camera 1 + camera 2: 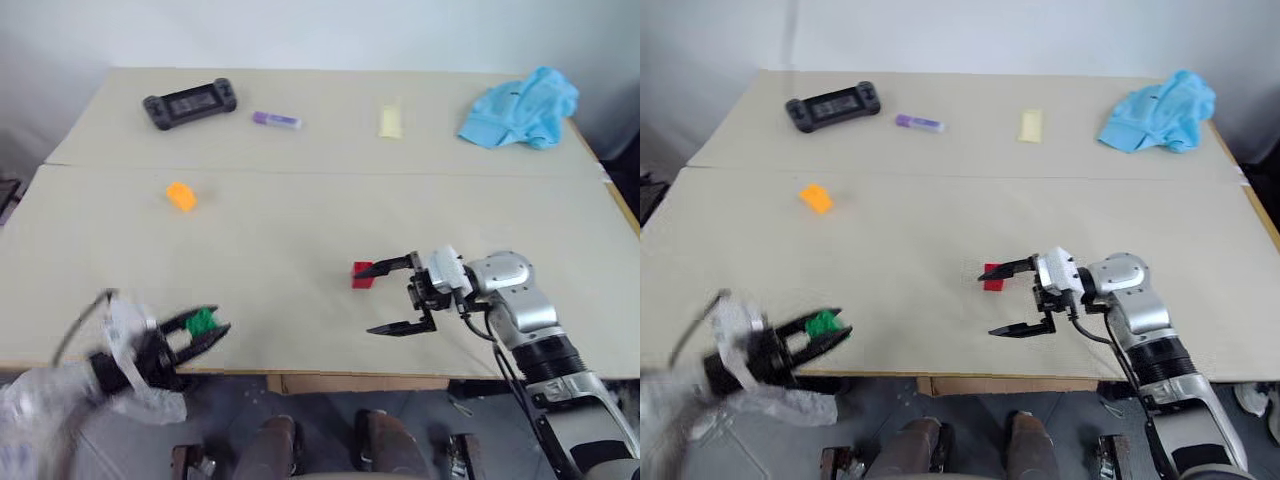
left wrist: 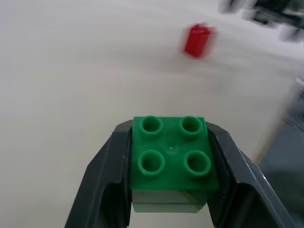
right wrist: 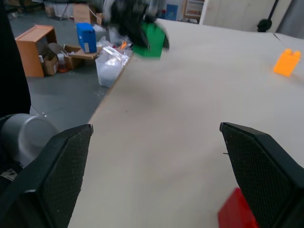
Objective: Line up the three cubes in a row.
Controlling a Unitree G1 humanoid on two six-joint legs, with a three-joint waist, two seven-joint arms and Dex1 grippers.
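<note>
My left gripper is shut on the green cube above the table's near left edge; the studs face up in the left wrist view. The red cube lies on the table near the front middle, right beside the upper finger of my right gripper, which stands wide open and holds nothing. The orange cube sits alone on the left half of the table, farther back. The right wrist view has the green cube in the left gripper, the orange cube and a corner of the red cube.
Along the back of the table lie a black game controller, a purple tube, a pale yellow packet and a crumpled blue cloth. Boxes and bags stand on the floor past the table's left edge.
</note>
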